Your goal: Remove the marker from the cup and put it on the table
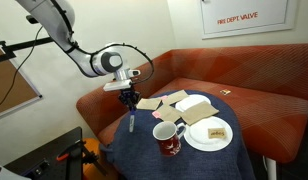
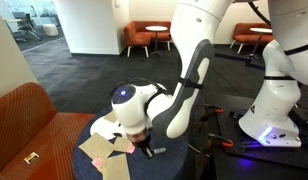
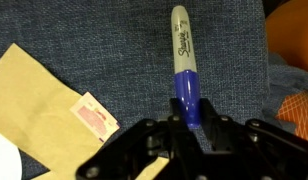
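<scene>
The hand (image 3: pixel 191 122) has its two dark fingers (image 3: pixel 154 135) pressed in on the blue capped end of the marker (image 3: pixel 183 62), so the jaws stand only as far apart as the pen is thick. In the wrist view the marker's pale grey barrel, with black lettering along it, runs away from the fingers over the dark blue cloth of the bench (image 3: pixel 124 40). Whether its free end touches the cloth I cannot tell.

In an exterior view the hand (image 1: pixel 129 103) hangs over the left part of the bench (image 1: pixel 144 150) and the marker (image 1: pixel 131 122) sticks out sideways from it, nearly level, close above the cloth. The cup (image 1: pixel 169 135), dark red with a white inside, stands upright to the right of the marker and apart from it; the marker is outside the cup. A white plate (image 1: pixel 199 144) lies just right of the cup, and brown paper envelopes (image 1: pixel 184 105) lie farther back on the cloth. A red-orange sofa (image 1: pixel 244 85) curves behind the bench.

In the wrist view a brown envelope (image 3: pixel 39 95) lies left of the marker, with a small reddish patch (image 3: pixel 94 115) at its near corner.

In an exterior view the white arm (image 2: pixel 189 70) bends down over the bench (image 2: pixel 184 165), and a brown envelope (image 2: pixel 99 155) lies near the wrist.
</scene>
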Controlling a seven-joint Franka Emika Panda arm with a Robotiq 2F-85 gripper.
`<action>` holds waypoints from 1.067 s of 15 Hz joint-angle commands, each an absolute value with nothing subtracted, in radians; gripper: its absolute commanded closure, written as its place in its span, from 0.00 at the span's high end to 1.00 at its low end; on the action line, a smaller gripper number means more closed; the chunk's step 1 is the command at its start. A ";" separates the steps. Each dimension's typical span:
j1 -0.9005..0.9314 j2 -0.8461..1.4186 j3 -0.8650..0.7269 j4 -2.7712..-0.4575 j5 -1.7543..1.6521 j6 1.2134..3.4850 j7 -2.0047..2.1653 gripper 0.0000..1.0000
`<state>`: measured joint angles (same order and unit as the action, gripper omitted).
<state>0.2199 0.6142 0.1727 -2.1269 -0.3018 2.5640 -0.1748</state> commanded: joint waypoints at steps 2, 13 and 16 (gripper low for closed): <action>0.237 0.665 0.158 -2.074 -0.303 2.553 -0.185 0.21; 0.272 0.610 0.141 -2.112 -0.315 2.593 -0.135 1.00; 0.279 0.548 0.142 -2.157 -0.314 2.626 -0.116 1.00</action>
